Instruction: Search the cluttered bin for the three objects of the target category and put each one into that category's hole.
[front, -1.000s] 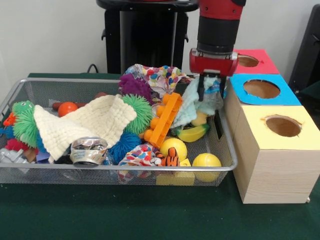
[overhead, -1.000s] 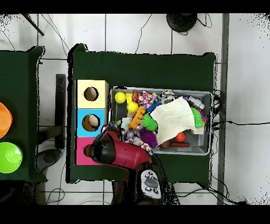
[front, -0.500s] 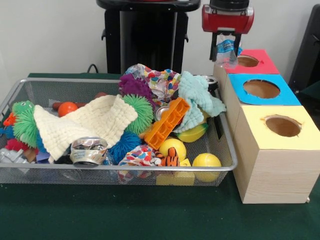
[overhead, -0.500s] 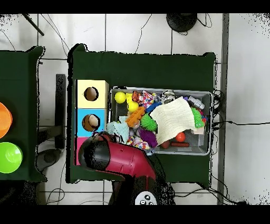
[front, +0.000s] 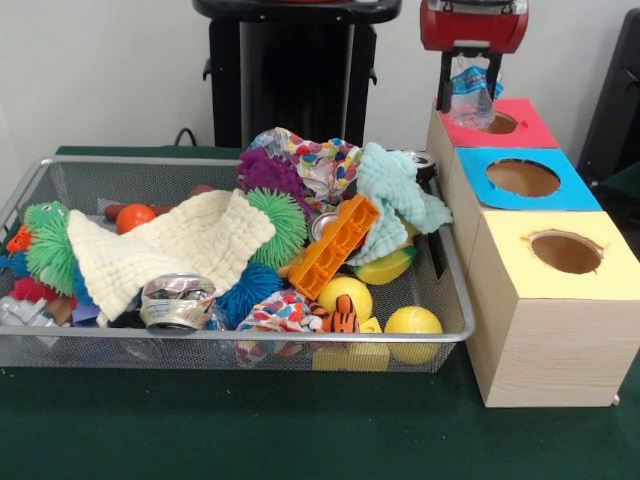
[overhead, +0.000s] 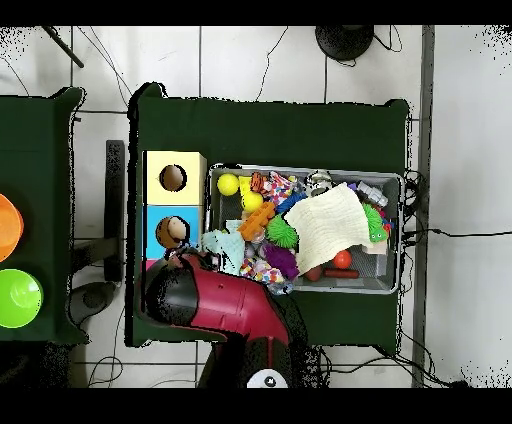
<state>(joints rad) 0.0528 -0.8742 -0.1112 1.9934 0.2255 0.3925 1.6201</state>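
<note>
The gripper hung above the red-topped box, its two dark fingers pinching a crumpled clear plastic bottle with a blue label — the bottle's lower end sat just over that box's round hole, not yet inside it. Taking the red-topped box as the mark: the blue-topped box stood directly in front of it, touching, and the yellow-topped box in front of that, each with its own round hole. Beside the row, on the side away from the dark panel, lay the wire mesh bin, still heaped — a cream knitted cloth, a pale teal cloth nearest the box, an orange toy block, a yellow ball, a crushed can, green and purple spiky balls. In the overhead view the red arm covered the red-topped box almost entirely; only the blue and yellow tops showed clearly beside the bin.
</note>
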